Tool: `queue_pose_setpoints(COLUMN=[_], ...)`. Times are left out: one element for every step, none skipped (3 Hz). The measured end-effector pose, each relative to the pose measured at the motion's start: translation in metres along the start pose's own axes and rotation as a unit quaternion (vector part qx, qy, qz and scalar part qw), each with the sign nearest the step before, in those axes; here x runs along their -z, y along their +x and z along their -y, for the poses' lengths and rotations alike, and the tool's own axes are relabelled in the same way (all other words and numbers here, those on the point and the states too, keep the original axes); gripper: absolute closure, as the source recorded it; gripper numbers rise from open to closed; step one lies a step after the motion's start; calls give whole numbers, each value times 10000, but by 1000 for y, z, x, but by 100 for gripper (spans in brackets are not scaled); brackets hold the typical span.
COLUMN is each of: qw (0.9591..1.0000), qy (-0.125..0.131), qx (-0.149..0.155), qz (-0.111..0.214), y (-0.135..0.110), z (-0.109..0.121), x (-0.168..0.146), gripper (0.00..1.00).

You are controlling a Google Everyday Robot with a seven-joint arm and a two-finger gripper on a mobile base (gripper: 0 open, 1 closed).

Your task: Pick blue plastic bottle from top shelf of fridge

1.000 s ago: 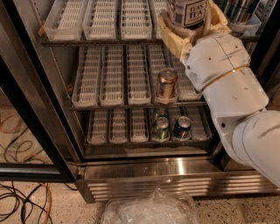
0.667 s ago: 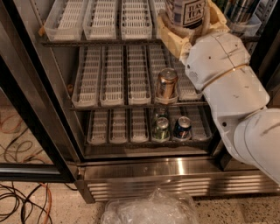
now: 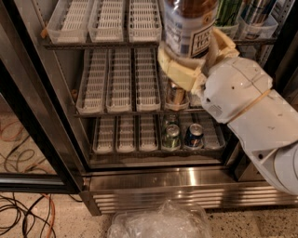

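Observation:
My gripper (image 3: 195, 58) is shut on the blue plastic bottle (image 3: 188, 28), a clear bottle of brown liquid with a pale label and a dark navy panel. Its cream fingers (image 3: 176, 70) clasp the bottle's lower body, and the white arm runs down to the right. The bottle is upright in front of the right part of the top shelf (image 3: 107, 42), which is lined with white slotted lane trays. The bottle's top is cut off by the upper edge. The fridge (image 3: 186, 193) stands open, showing wire racks and a ribbed steel base grille.
A bronze can (image 3: 176, 96) stands on the middle rack just below the gripper. A green can (image 3: 171, 137) and a blue can (image 3: 194, 135) stand on the lowest rack. A green bottle (image 3: 228, 11) stands behind on the right. The black door frame (image 3: 35, 116), floor cables (image 3: 18, 218) and a plastic bag (image 3: 158, 223) are nearby.
The gripper and the bottle have moved a little left and lower, out towards the camera, and now cover more of the bronze can. The cans have not moved.

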State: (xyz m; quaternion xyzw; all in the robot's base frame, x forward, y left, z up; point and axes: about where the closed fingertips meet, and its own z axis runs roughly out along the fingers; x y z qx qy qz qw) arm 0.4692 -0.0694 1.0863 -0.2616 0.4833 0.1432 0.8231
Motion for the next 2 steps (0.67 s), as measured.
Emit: queue_pose_setpoints(qw=[9964,9964], qy=[-717,-717], qx=[-415,-414], qz=[-190,-190], y=[4,4], z=[-47,-47], x=[21,21], gripper=[100,100])
